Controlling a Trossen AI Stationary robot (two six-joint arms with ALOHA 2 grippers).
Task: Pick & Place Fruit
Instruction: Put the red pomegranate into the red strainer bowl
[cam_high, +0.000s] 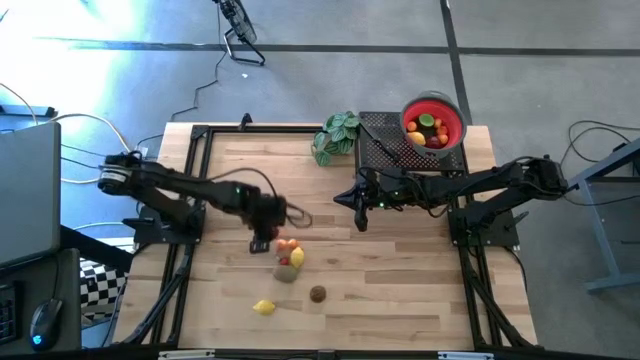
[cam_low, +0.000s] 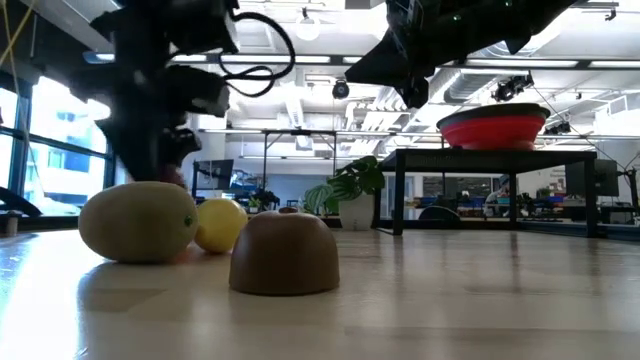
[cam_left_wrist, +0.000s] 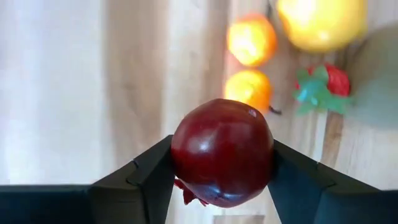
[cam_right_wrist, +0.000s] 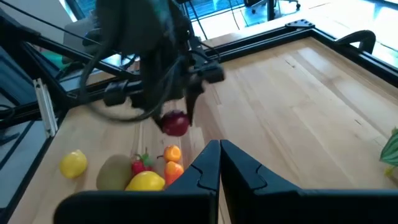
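Note:
A dark red fruit (cam_left_wrist: 222, 149) sits between the fingers of my left gripper (cam_high: 262, 240), above the table's middle. Right of it, a cluster of small fruit lies on the wood: two orange ones (cam_left_wrist: 251, 40), a strawberry (cam_left_wrist: 323, 87), a yellow one (cam_right_wrist: 146, 181) and a green-brown one (cam_right_wrist: 115, 173). A lemon (cam_high: 263, 307) and a brown fruit (cam_high: 318, 293) lie nearer the front edge. My right gripper (cam_high: 358, 205) hangs shut and empty over the table's middle right. My left gripper pinches the dark red fruit by two opposite sides (cam_left_wrist: 179, 155) between its two fingers (cam_left_wrist: 149, 171). The fingers come from above, pointing steeply down. The fruit is lifted clear of the table (cam_right_wrist: 175, 123).
A red bowl (cam_high: 433, 122) holding several fruits stands on a black raised stand (cam_high: 385, 140) at the far right. A green leafy plant (cam_high: 335, 137) stands beside it at the far edge. Bare wood lies between the fruit cluster and the stand.

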